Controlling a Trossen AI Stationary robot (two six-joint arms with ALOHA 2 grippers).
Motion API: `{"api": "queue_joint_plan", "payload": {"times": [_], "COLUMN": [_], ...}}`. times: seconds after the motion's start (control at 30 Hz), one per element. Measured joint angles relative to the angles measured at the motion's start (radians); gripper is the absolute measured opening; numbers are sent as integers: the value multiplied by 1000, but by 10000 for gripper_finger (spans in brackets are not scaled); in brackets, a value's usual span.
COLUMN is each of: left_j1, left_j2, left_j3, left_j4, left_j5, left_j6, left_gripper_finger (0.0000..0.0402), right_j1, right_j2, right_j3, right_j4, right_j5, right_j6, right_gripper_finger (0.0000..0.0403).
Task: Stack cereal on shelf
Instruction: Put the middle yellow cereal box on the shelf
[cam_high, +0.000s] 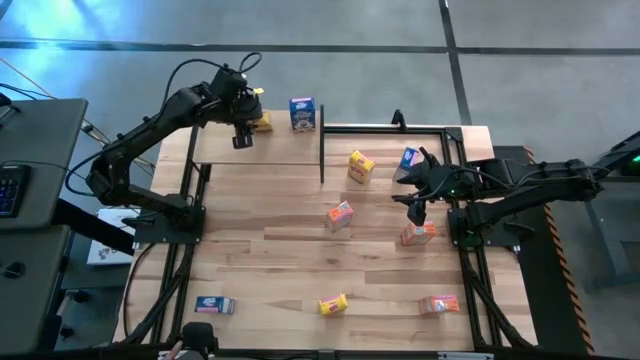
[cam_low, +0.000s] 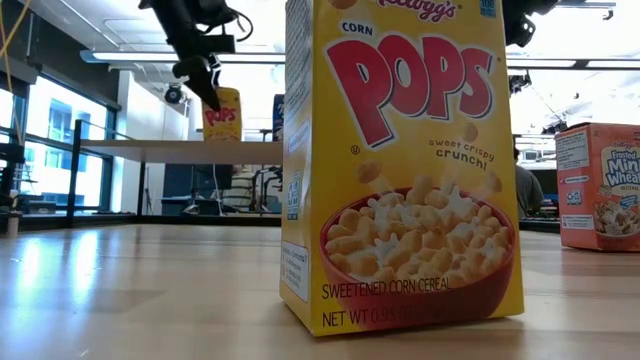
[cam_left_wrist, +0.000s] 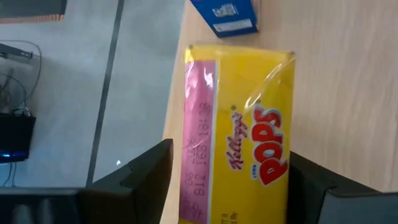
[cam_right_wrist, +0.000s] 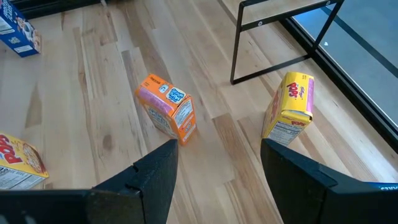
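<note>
High view: we see the left gripper over the shelf, beside a yellow box. Left wrist view: fingers spread, flanking it. Right wrist view: the right gripper is open above an orange box.

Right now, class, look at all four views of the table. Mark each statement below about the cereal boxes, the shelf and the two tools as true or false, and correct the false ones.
1. A yellow box stands on the shelf under the left tool. True.
2. The left tool's fingers clamp the yellow box. False: they stand apart on either side of it.
3. A blue box also stands on the shelf. True.
4. The right tool is carrying an orange box. False: it is open and empty above the tabletop.
5. All the boxes are on the shelf. False: most remain on the tabletop.
</note>
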Motion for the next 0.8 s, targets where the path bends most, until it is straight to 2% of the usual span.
{"api": "queue_joint_plan", "payload": {"times": [0.8], "left_j1": [45], "left_j2": [-13], "left_j3": [0], "left_j4": [68], "left_j5": [-25], "left_j6": [-6], "left_gripper_finger": [234], "right_j1": [0], "right_j2": [0], "right_j3": [0], "right_j4": [0], "right_j5": [0], "right_j6": [0], "right_gripper_finger": [223]}}
